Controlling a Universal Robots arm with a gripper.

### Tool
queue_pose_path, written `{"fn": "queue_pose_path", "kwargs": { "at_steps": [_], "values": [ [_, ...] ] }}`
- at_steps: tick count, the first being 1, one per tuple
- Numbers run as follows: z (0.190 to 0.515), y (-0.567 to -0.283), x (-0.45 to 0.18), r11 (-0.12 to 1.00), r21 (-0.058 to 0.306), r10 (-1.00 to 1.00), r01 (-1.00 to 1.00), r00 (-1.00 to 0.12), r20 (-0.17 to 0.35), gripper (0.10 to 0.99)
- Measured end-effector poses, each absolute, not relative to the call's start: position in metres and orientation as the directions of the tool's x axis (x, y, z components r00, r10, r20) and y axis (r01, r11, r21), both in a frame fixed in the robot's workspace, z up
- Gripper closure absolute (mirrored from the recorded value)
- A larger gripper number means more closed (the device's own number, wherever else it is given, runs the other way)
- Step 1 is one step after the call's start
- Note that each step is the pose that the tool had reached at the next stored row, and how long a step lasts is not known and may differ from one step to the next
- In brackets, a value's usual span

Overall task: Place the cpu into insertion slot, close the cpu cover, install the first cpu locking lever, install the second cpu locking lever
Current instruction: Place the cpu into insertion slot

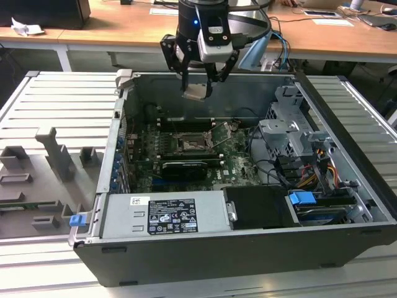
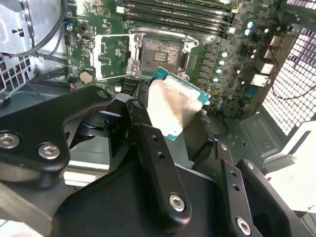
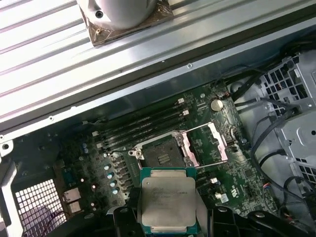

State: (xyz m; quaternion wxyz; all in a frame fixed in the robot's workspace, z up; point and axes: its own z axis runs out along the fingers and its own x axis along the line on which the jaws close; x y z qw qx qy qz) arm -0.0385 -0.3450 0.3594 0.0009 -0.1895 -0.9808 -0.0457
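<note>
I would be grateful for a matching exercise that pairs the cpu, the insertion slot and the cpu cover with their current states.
Column one:
1. cpu
2. insertion slot
3. cpu cover

Column two:
A. swung open, lying beside the insertion slot
B. gripped by the end effector
C. empty, with its dark centre exposed

Pairs: 1-B; 2-C; 3-A
</note>
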Motion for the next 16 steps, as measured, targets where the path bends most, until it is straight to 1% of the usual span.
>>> {"fn": "queue_pose_path", "kwargs": {
  "at_steps": [5, 16],
  "values": [
    [0.355, -0.345, -0.039, 0.907, 0.089, 0.411, 0.411, -0.912, 0.019, 0.561],
    [0.343, -0.345, -0.038, 0.818, 0.089, 0.570, 0.569, -0.822, 0.019, 0.561]
  ]
}}
